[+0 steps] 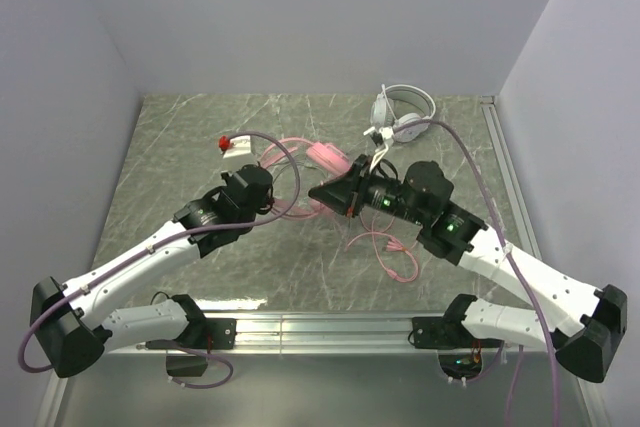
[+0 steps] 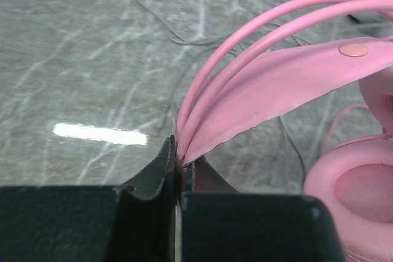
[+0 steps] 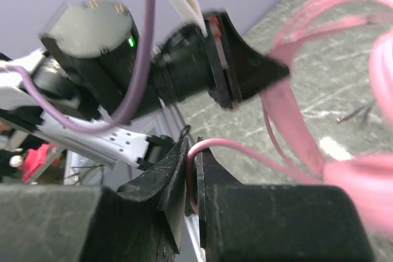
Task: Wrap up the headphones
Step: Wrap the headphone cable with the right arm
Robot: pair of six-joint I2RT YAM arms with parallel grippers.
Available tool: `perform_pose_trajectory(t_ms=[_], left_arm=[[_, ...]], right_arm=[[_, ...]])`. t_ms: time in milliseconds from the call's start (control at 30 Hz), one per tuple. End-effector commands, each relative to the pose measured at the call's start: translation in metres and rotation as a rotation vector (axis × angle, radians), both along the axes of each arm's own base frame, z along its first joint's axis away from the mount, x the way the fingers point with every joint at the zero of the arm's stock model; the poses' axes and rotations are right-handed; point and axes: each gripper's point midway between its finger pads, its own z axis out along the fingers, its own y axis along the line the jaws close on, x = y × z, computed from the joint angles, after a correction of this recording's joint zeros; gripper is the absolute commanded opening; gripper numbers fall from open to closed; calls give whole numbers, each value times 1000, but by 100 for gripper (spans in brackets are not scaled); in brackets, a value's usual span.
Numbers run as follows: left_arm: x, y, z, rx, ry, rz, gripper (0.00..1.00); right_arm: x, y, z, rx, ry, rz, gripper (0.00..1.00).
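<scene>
Words or numbers: none can be read
White tag on the desk: dark marks, too small to read
Pink headphones: plain
Pink cable: plain

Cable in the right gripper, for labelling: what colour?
The cable is pink, clearest in right wrist view.

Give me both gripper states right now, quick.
Left gripper: closed on the flat pink headband of the pink over-ear headphones.
Right gripper: closed on the thin pink cable.
</scene>
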Motion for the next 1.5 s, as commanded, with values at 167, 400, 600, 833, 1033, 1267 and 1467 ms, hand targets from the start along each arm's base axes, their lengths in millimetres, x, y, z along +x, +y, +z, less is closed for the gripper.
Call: perform_pose_trajectory(t_ms=[167,400,600,833,1033,1267,1467], left_arm=[[-3,-25,27,-56,-62,-119,0],[-7,-30,12,69,-38,-104,0],[-9,-41,1,105,-17,-102,0],[-10,-49,-10,95,-9,-127,0],[-15,-51,-12,83,-1,-146,0],[-32,-68,-15,40,54,-277,0],[-57,-90,-19,30,114,-434,0]], right_arm=[[7,-6,60,110,-26,129,16],[21,-8,70,110,3,161,19],[30,-17,76,169,44,182,21],[44,-29,87,192,32,141,23],[69,-42,88,178,37,82,19],[97,-55,77,177,66,55,19],[120,-62,65,184,102,46,19]])
